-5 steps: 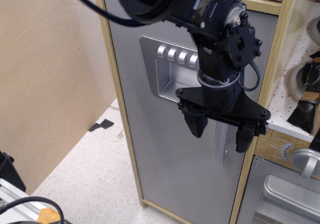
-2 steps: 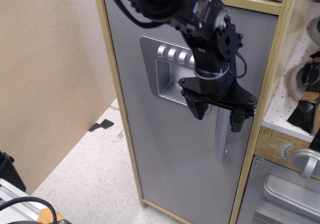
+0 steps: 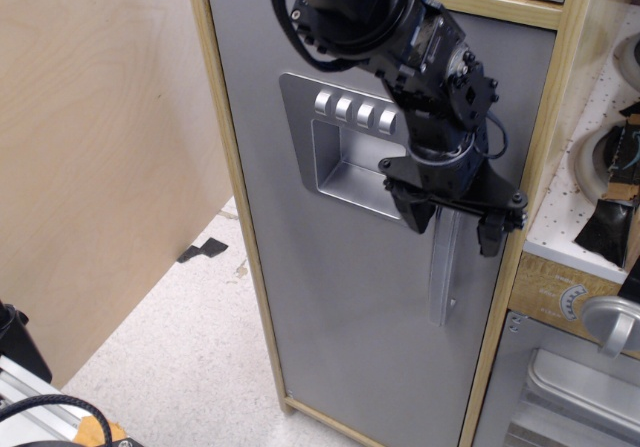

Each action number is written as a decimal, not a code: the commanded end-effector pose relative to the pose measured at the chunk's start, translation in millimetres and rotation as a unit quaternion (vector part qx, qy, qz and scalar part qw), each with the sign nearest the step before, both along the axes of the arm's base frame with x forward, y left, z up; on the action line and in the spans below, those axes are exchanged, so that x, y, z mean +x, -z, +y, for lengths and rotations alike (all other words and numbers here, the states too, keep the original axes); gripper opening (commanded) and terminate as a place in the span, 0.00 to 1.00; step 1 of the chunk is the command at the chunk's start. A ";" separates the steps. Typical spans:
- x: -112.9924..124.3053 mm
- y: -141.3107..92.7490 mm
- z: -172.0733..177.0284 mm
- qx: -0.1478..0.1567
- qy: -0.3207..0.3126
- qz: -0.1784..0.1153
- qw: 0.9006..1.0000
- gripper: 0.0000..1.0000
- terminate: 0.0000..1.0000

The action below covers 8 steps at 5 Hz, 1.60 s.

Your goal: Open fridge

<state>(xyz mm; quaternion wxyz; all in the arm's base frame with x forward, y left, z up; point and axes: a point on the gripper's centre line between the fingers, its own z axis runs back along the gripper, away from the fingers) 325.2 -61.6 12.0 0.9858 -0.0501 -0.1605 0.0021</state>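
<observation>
The arm descends from the upper edge of the view, wrist angled down toward the fridge [image 3: 350,297]. The gripper [image 3: 455,225] is open, its two black fingers [image 3: 417,210] straddling the top of the silver loop handle [image 3: 444,272]. The fridge stands at centre, door closed. Left of the fridge: a plywood panel [image 3: 100,157] and speckled white floor [image 3: 190,347]. Right of it: the oven door [image 3: 565,387].
</observation>
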 end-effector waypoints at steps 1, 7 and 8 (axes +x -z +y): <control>18.8 -8.7 0.2 0.003 -0.009 -0.037 0.999 0.00 0.00; -80.0 -18.7 -17.8 -0.014 -0.053 0.065 0.996 1.00 0.00; -101.4 -19.9 -38.1 -0.021 -0.041 0.101 0.994 1.00 0.00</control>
